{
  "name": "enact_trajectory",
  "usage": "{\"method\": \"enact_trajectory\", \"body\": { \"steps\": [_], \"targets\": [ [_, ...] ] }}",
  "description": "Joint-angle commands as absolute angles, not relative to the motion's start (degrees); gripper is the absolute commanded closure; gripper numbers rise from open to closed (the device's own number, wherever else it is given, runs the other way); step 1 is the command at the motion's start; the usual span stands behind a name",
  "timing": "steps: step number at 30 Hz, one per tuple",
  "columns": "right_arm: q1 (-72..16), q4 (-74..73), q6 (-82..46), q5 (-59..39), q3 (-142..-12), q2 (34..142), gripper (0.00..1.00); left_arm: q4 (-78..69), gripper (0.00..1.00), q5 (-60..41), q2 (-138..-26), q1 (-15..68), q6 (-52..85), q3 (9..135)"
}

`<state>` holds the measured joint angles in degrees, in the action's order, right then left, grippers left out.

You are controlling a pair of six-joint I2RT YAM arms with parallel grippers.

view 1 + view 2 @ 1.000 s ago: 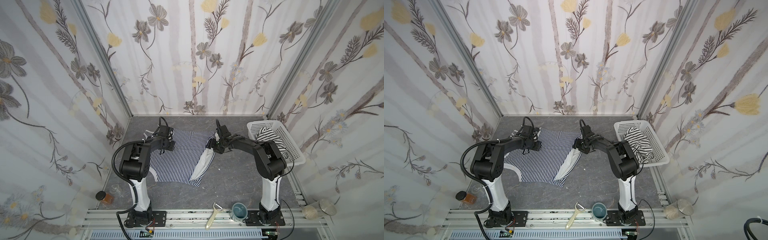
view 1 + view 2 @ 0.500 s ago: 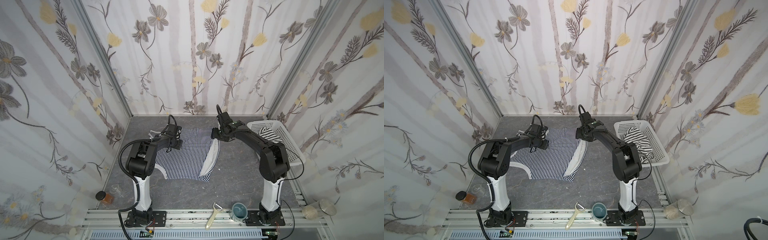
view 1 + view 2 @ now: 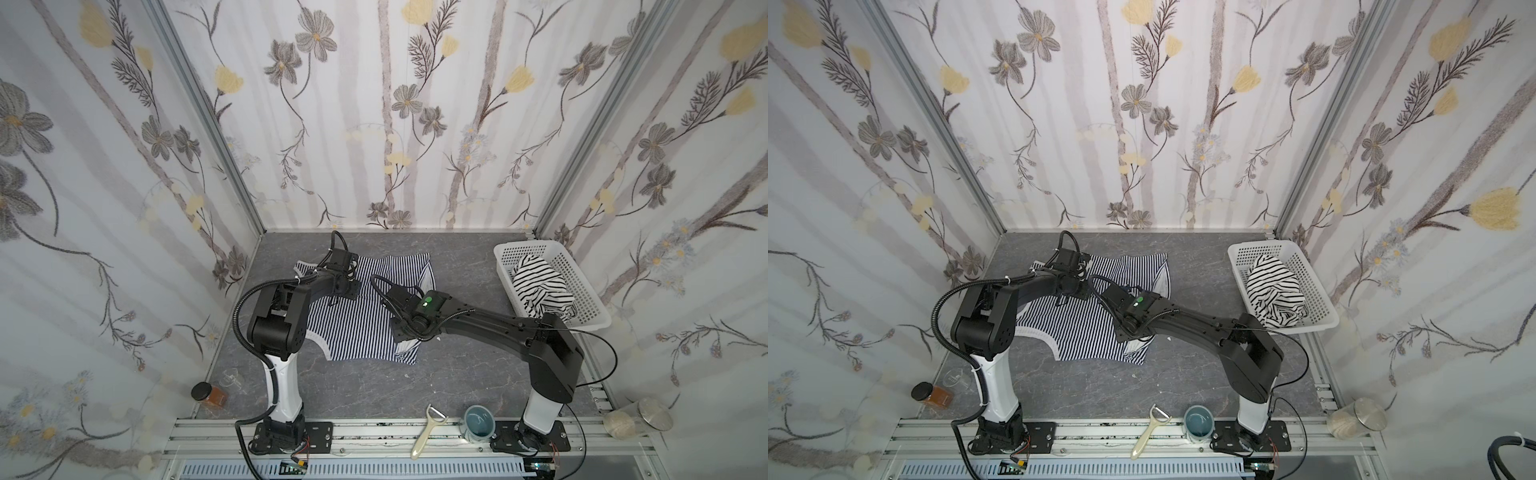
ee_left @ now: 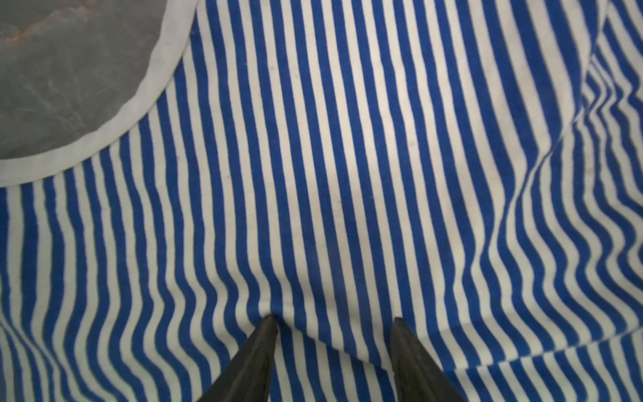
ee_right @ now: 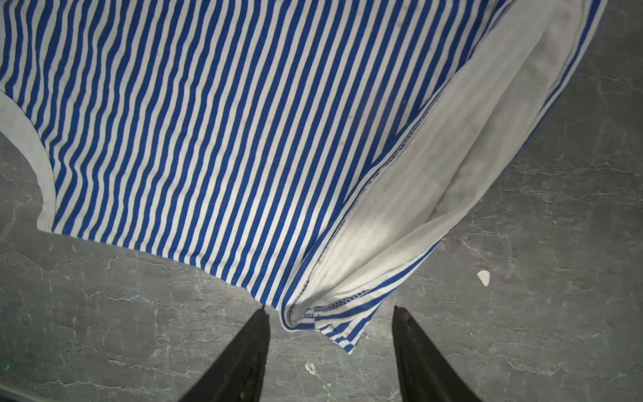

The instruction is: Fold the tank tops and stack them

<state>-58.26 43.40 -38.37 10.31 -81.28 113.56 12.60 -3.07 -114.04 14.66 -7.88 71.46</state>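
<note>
Two tank tops. Navy-striped top [image 3: 357, 328]: spread flat on the desk [image 3: 457, 374], its right edge folded over with the white underside showing. Black-striped top [image 3: 540, 286]: bunched in the one white basket [image 3: 523, 246] at the desk's right side. Two hands. Left hand [image 4: 334, 320]: jaws apart, tips pressed onto the navy cloth, gripping nothing. Right hand [image 5: 330, 311]: jaws apart, a folded corner lying between the tips, not pinched.

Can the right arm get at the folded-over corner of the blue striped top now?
Probably yes: the right gripper is open, the corner of the striped top shows between the fingertips in the wrist view, nothing covering it.
</note>
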Motion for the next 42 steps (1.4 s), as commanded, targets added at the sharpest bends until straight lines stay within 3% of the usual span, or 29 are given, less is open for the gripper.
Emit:
{"method": "enact_trajectory", "body": {
  "steps": [1,13,42],
  "targets": [
    [-61.22,46.79,-39.72,13.04,-83.37,116.34,0.43,15.47,0.46,-2.16,-113.65,13.94,-7.32,70.84],
    [-65.38,49.60,-37.32,13.91,-90.40,123.02,0.49,15.38,0.46,-3.34,-113.24,13.56,-6.51,70.12],
    [-65.10,48.92,-35.78,14.24,-88.35,127.15,0.65,15.38,0.45,-3.69,-113.38,13.54,-5.71,71.52]
  ]
}}
